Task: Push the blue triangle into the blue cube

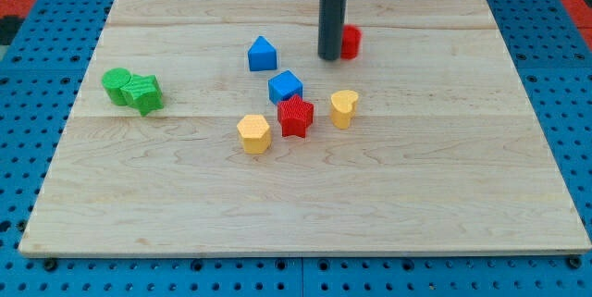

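Observation:
The blue triangle (262, 54) sits on the wooden board (444, 195), above and a little left of the blue cube (285, 86); a small gap separates them. My tip (328, 57) is down on the board to the right of the blue triangle, apart from it, and above-right of the blue cube. The rod hides the left part of a red block (351, 42) just to its right.
A red star (295, 117) touches the blue cube's lower right. A yellow hexagon (253, 133) lies lower left of the star, a yellow heart (343, 108) to its right. Two green blocks (132, 89) sit together at the view's left.

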### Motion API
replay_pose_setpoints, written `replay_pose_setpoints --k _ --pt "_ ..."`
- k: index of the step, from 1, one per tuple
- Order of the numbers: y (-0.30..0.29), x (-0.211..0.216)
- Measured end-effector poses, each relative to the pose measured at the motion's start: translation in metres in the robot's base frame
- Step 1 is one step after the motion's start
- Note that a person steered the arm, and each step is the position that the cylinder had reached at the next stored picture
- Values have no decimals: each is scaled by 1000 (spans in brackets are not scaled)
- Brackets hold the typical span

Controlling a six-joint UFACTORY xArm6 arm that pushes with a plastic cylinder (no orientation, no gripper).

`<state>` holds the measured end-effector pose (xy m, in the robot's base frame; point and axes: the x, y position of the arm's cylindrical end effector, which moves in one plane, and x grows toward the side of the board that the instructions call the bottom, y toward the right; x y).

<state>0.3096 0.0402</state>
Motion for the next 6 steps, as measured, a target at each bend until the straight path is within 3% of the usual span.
replay_pose_setpoints --k 3,4,6 --pt "-102 1" --pt "-74 60" --pt "-18 56"
